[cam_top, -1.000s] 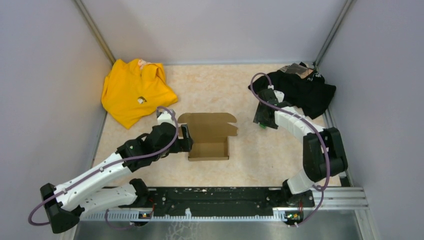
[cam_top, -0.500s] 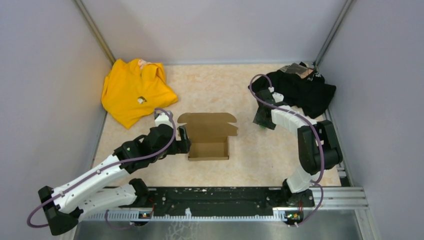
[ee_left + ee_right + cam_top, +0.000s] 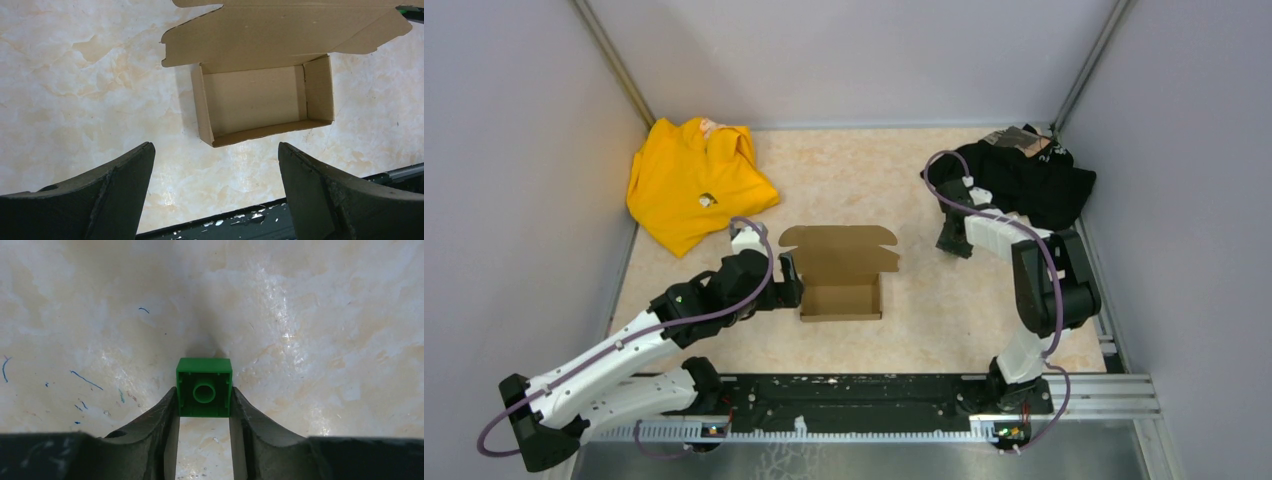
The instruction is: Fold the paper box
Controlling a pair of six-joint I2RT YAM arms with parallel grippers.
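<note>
While right gripper (image 3: 951, 243) clamps a green cube (image 3: 204, 385) at 3 o'clock, left gripper (image 3: 786, 279), wide open and empty, sits at 9 o'clock of the mid-table paper box (image 3: 842, 282); probably best to catch its 12 o'clock lid flap (image 3: 839, 243) squarely and fold toward 6.

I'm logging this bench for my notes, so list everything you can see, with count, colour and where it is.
paper box: one, plain brown, middle of the table, lid flap open toward the far side
yellow garment: one, yellow, far left corner
black garment: one, black, far right corner
green brick: one, green, pinched between the right claw's fingers
table: one, marbled beige, under everything
rail: one, black, along the near edge
left claw: one, black, open, just left of the box, empty
right claw: one, black, closed on the brick, near the black garment
</note>
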